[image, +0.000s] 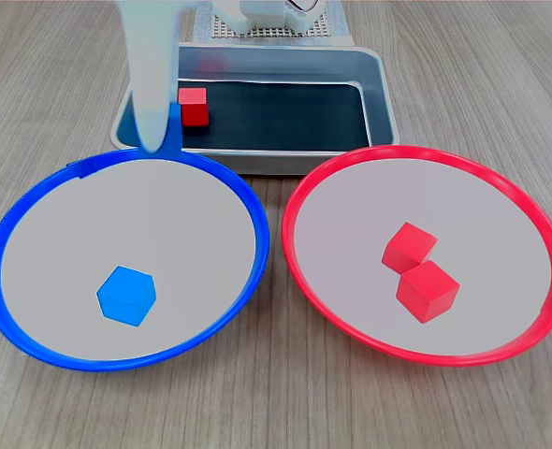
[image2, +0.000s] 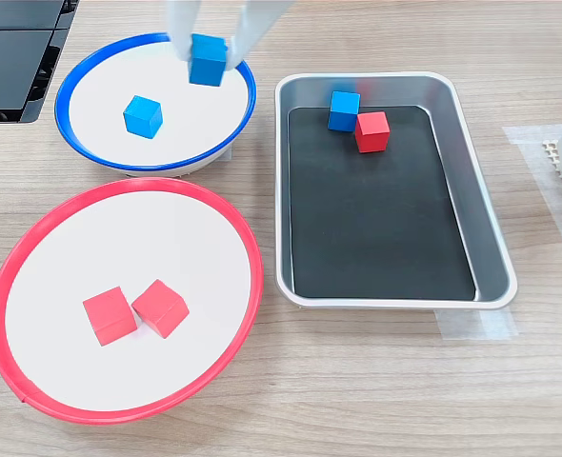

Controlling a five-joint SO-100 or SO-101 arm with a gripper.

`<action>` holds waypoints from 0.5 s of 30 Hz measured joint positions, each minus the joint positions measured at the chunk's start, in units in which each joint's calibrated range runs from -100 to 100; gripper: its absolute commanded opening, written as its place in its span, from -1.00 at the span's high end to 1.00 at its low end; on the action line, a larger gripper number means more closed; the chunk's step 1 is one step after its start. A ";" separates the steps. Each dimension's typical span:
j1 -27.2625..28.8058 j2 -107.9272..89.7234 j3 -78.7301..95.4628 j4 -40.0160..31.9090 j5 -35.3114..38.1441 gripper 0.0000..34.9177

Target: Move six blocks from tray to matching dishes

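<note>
— Blue, mostly: where are the blue cubes?

— One small matte blue cube [image2: 208,59] is pinched between the two pale fingers [image2: 181,29] of the robot's hand [image2: 209,52], held above the round blue-rimmed dish [image2: 90,152] near the edge that faces the pan. In the first exterior view only one white finger [image: 152,84] shows, reaching down to the dish's far rim, with a sliver of blue at its tip.

— So the hand is closed?

— Clamped on that cube, yes. A second blue cube [image2: 143,116] lies on the dish's pale grey centre; it shows in the first exterior view too [image: 126,296]. A third blue cube [image2: 344,110] sits in the rectangular silver-grey metal tray [image2: 491,257], on the black floor by the far wall in the second exterior view.

— And the red ones?

— One red cube [image2: 372,131] is in the tray, touching that blue cube at a corner. The first exterior view shows it [image: 193,106] just beside the finger, the blue one hidden behind. Two more red cubes [image2: 110,315] [image2: 160,307] lie side by side, touching, in the red-rimmed round dish [image2: 252,286].

— How do the dishes stand?

— Next to each other on the light wood-grain surface [image2: 357,381], rims nearly meeting, the tray just beside both.
</note>
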 measured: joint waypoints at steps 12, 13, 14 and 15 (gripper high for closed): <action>0.18 3.15 1.54 -1.79 2.10 0.99; 0.88 -0.26 4.99 -0.65 2.64 0.99; 2.12 -4.94 9.89 0.24 2.88 0.99; 3.27 -8.53 13.79 0.73 2.88 0.99</action>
